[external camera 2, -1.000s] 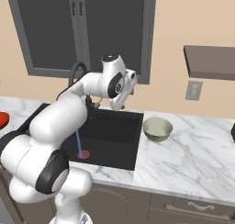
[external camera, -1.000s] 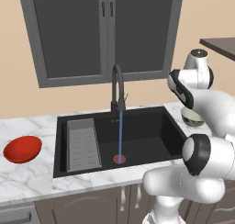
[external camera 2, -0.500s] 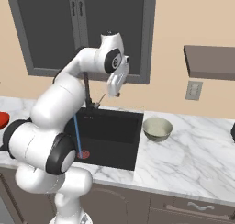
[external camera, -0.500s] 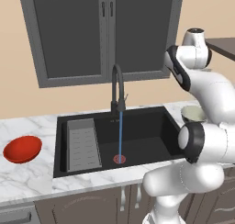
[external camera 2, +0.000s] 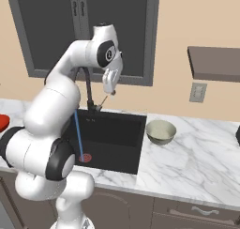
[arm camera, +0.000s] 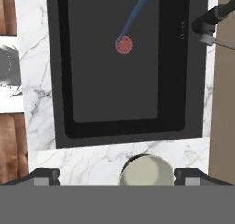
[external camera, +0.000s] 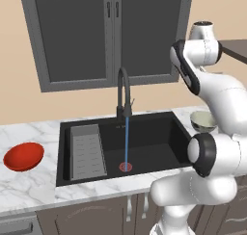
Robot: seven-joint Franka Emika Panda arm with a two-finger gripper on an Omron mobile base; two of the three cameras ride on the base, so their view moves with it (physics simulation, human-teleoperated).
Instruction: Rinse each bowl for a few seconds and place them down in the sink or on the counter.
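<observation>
The grey-beige bowl (external camera: 202, 121) (external camera 2: 161, 131) stands upright on the white marble counter (external camera 2: 201, 150) just right of the sink (external camera: 154, 137). The red bowl (external camera: 23, 156) rests on the counter left of the sink. My gripper (external camera 2: 112, 88) hangs high over the sink's right part, open and empty. In the hand view its fingertips (arm camera: 46, 176) stand wide apart, with the grey-beige bowl (arm camera: 147, 170) far below between them. A blue water stream runs from the black tap (external camera: 123, 89) onto the red drain (external camera: 126, 166) (arm camera: 124, 45).
A grey ribbed tray (external camera: 88, 150) fills the sink's left side. Grey cabinet doors hang on the wall behind the tap. A dark brown shelf (external camera 2: 213, 61) and a wall outlet (external camera 2: 198, 92) are at the right. Brown cabinet doors run below the counter.
My arm has swung up and away from the grey-beige bowl to a high pose over the sink. Both bowls stay where they were, and the water keeps running.
</observation>
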